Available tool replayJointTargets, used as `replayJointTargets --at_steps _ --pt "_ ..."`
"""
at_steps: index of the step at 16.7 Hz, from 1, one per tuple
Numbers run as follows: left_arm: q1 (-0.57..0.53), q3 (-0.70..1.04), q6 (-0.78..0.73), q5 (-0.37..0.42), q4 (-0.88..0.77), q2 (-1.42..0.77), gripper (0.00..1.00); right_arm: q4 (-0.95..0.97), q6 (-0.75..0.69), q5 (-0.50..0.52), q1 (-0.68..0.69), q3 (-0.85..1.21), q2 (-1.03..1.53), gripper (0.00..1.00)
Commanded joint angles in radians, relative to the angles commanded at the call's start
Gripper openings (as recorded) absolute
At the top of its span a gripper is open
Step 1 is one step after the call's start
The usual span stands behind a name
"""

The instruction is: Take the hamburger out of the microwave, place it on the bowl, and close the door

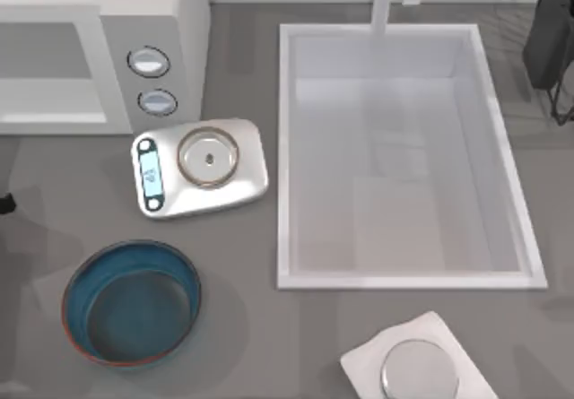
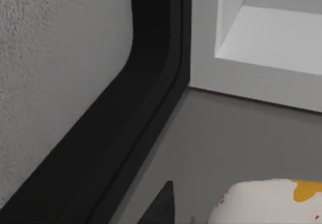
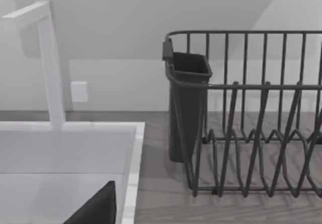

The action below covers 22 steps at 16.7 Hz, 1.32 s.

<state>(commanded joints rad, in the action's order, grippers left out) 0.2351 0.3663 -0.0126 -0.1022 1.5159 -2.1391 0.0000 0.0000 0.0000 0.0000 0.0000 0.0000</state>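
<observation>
Sink basin [image 1: 502, 238] took the table's 3 o'clock side, white tap [image 1: 384, 0] at its 12 o'clock edge. Microwave [image 1: 179, 22] sat at 10 o'clock, cavity open and bare in the top view, two silver dials [image 1: 149, 61] on the grey panel. No readable writing on the panel. The door [image 2: 45, 83] showed in the left wrist view as a grey speckled window in a dark frame, swung open beside the cavity. Dish rack [image 3: 251, 123] with a dark cutlery cup stood beyond the sink. Bowl [image 1: 81, 278] lay at 7 o'clock, blue inside, nothing in it. Silver scale [image 1: 251, 175] sat between microwave and bowl; its display was too small to read. Steel disc on white base [image 1: 420, 369] at 5 o'clock. Hamburger [image 2: 266, 204] was just under the left wrist camera, over the table in front of the cavity. Left gripper's hold: cannot tell. Right gripper's opening: cannot tell.
</observation>
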Motion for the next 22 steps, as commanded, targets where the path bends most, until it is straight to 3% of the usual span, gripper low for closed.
replayJointTargets --at_steps 11,18,22 --pt "0.002 0.031 -0.001 -0.007 -0.595 0.561 0.0 0.0 0.0 0.0 0.0 0.0 0.0 1.0" --pt "0.0 0.03 -0.002 -0.008 -0.621 0.585 0.0 0.0 0.0 0.0 0.0 0.0 0.0 1.0" --pt "-0.106 0.007 0.038 -0.11 -0.623 0.557 0.0 0.0 0.0 0.0 0.0 0.0 0.0 1.0"
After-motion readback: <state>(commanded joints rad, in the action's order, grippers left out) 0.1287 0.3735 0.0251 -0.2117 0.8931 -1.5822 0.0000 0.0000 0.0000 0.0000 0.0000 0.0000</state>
